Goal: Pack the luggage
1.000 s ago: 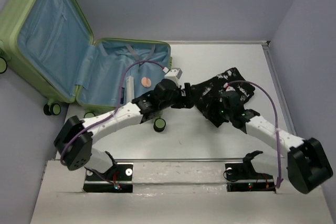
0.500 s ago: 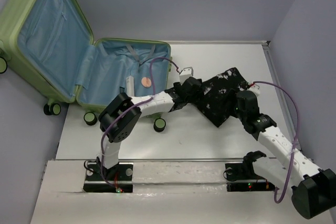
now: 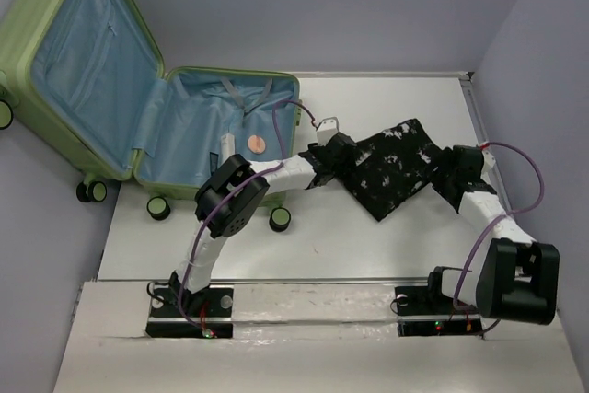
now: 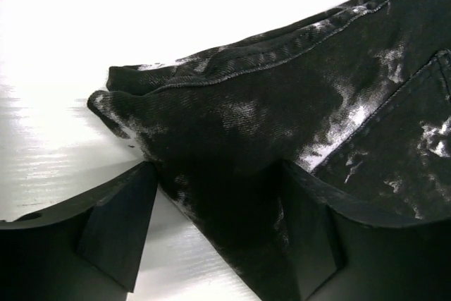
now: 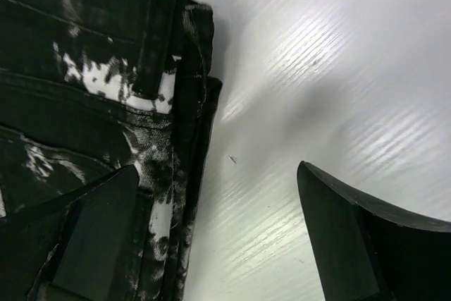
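The light-green luggage (image 3: 189, 135) lies open at the left, its lid (image 3: 87, 52) leaning on the wall and its blue lining showing. A folded black-and-white patterned cloth (image 3: 396, 165) lies on the table to its right. My left gripper (image 3: 347, 157) is at the cloth's left end. In the left wrist view it (image 4: 218, 234) is open, with the cloth's corner (image 4: 282, 111) between the jaws. My right gripper (image 3: 448, 178) is at the cloth's right end. In the right wrist view it (image 5: 218, 241) is open, one finger over the cloth's edge (image 5: 91, 96) and the other over bare table.
A small white object (image 3: 226, 146) and a pink round object (image 3: 258, 143) lie in the suitcase base. Black wheels (image 3: 280, 218) stick out at its near edge. Walls close the table in at the back and on the right.
My right gripper has moved from on top of the cloth out to its right end. My left gripper has moved down to the cloth's left end. The cloth lies as it did before.
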You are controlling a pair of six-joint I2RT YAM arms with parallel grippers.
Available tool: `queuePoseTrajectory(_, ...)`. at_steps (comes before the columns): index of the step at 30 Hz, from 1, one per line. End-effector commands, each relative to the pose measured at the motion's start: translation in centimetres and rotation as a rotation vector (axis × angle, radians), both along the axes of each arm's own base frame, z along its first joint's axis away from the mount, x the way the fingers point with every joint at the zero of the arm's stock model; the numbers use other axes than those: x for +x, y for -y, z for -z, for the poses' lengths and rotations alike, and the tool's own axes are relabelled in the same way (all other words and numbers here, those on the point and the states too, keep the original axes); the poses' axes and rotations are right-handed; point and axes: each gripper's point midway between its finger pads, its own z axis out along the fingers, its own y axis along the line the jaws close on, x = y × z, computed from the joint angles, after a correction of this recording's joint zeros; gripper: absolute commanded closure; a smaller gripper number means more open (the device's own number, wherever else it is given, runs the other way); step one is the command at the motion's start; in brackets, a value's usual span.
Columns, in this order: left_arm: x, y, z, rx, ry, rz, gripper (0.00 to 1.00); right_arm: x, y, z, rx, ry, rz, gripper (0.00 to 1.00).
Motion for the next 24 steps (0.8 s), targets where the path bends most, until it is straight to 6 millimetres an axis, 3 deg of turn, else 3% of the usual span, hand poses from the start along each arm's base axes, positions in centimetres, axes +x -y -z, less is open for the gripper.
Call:
queuePoseTrajectory(1, 0.8, -0.2, 0.8, -0.003, 0.012, -0.042, 0.27, 4.4, -1.2, -1.6, 0.062, 0.088, -0.079, 0.00)
queuePoseTrajectory(6, 1.1, -0.1, 0.4, -0.047, 0.033, -0.037, 0.36, 6.3, -2.1, 0.9, 0.122, 0.041, -0.120, 0.00)
queuePoseTrajectory(8, 1.2, 0.3, 0.3, -0.071, 0.039, -0.027, 0.44, 6.8, -2.6, 2.3, 0.160, 0.023, -0.126, 0.02)
queuePoseTrajectory(9, 1.2, 0.5, 0.3, -0.078, 0.040, -0.020, 0.52, 6.7, -3.9, 2.9, 0.228, 0.016, -0.158, 0.08)
queuePoseTrajectory(12, 1.3, 1.2, -0.3, -0.111, 0.051, -0.003, 0.63, 7.5, -5.5, 3.9, 0.317, 0.047, -0.196, 0.16)
queuePoseTrajectory(14, 1.4, 1.5, -0.7, -0.127, 0.061, 0.003, 0.72, 7.5, -7.1, 4.2, 0.409, 0.063, -0.225, 0.26)
queuePoseTrajectory(17, 1.4, 1.8, -1.1, -0.138, 0.069, 0.021, 0.83, 7.7, -8.2, 4.6, 0.470, 0.093, -0.246, 0.53)
queuePoseTrajectory(18, 1.4, 1.8, -1.3, -0.141, 0.074, 0.024, 0.90, 7.7, -8.4, 4.6, 0.478, 0.099, -0.255, 0.68)
queuePoseTrajectory(20, 1.4, 1.9, -1.9, -0.152, 0.087, 0.032, 0.94, 7.7, -8.8, 4.2, 0.503, 0.122, -0.264, 0.78)
queuePoseTrajectory(22, 1.3, 1.9, -2.4, -0.160, 0.095, 0.039, 0.94, 8.5, -9.7, 1.9, 0.532, 0.227, -0.327, 0.93)
queuePoseTrajectory(24, 1.3, 2.1, -4.4, -0.190, 0.125, 0.053, 0.94, 8.9, -10.4, -0.1, 0.544, 0.301, -0.379, 0.93)
